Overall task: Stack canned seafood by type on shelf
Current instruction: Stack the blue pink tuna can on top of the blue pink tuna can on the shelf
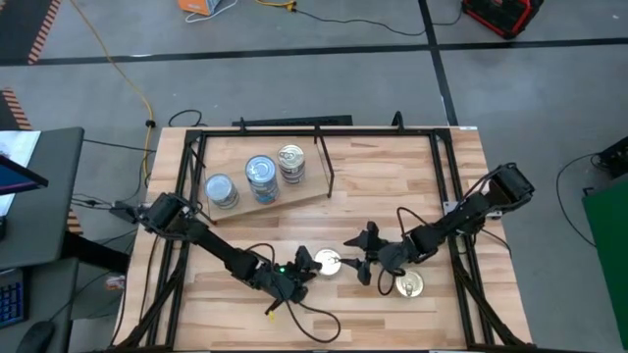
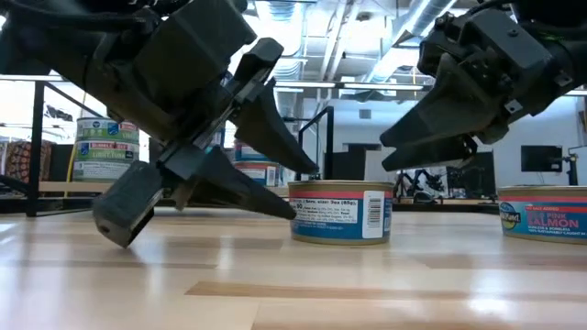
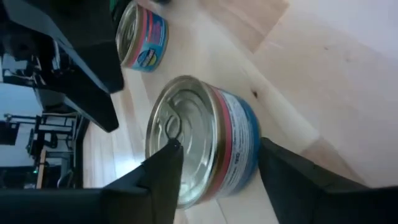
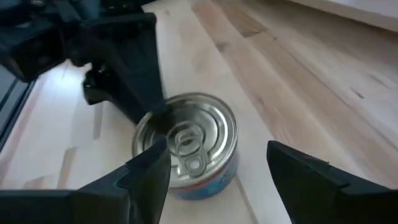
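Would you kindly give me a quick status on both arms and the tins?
Left tool open, straddling blue-labelled silver-lidded tin. Right tool open, close above same tin. Second tin loose on tabletop.

Bright, even overhead light — ceiling strips [image 2: 367,87] glare at twelve o'clock in the low view; near fingers [image 3: 158,180] blur, soft shadows fall under arms.

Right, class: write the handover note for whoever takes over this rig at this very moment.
Left end effector: open, fingers either side of a tin on the table, not yet gripped.
Right end effector: open, hovering close over the same tin.
Done: three stacks of tins on the shelf.
Left: this tin and a salmon tin at the table's front.
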Controlling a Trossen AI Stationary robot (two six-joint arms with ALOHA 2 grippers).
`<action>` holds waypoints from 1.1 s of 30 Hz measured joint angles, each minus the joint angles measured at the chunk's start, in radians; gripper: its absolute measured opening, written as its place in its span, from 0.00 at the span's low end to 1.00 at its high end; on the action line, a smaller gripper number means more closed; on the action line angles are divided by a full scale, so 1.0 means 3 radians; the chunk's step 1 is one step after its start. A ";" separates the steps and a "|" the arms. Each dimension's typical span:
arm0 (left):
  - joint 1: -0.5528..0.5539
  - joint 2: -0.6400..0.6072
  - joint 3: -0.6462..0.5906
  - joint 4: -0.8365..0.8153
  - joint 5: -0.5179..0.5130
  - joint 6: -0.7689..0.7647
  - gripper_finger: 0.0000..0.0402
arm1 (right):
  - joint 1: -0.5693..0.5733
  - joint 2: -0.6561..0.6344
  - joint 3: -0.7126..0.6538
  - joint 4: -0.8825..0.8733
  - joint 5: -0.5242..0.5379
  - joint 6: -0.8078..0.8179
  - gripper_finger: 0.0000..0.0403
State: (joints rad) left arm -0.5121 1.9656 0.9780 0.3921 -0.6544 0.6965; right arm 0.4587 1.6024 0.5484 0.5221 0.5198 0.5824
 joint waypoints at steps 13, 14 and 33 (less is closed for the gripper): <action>0.0028 -0.0008 0.0006 -0.0215 0.0074 -0.0098 0.06 | -0.0001 0.0000 -0.0001 -0.0032 -0.0001 0.0071 0.72; 0.0029 -0.0008 0.0006 -0.0225 0.0082 -0.0142 0.03 | -0.0001 0.0000 -0.0001 -0.0032 -0.0001 0.0077 0.72; 0.0033 -0.0008 0.0001 -0.0314 0.0295 -0.0520 0.00 | 0.0028 0.0000 -0.0001 -0.0029 0.0000 0.0102 0.72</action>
State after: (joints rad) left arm -0.5022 1.9633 0.9784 0.2978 -0.5657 0.5404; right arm 0.4671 1.6024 0.5480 0.5133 0.5198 0.6129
